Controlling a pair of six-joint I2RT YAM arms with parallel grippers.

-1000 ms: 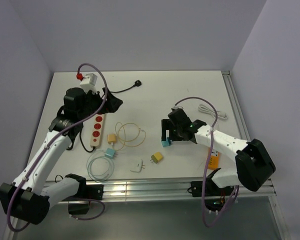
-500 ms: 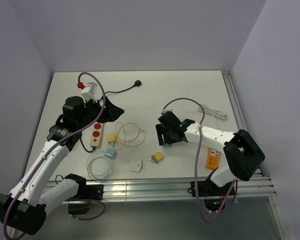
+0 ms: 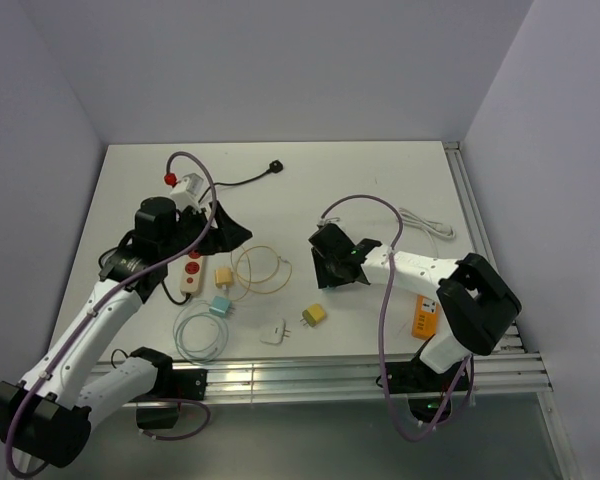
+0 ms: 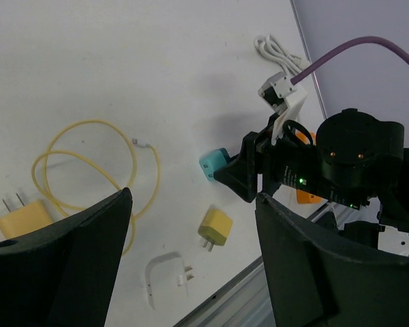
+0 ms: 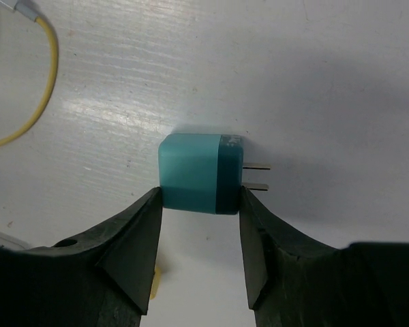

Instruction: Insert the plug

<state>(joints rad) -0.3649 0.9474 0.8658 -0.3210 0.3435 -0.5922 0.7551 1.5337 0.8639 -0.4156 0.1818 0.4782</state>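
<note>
Mid-table, right claw clamping teal plug, prongs unobstructed

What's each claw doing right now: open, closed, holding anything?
Left claw: open, holding nothing.
Right claw: closed on the small teal plastic two-prong plug.

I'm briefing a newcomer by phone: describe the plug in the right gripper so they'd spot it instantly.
On the white table, follow the right arm to the right gripper near the middle. Between its fingers sits a teal cube plug with two prongs; the yellow plug and white plug nearby lie loose.
</note>
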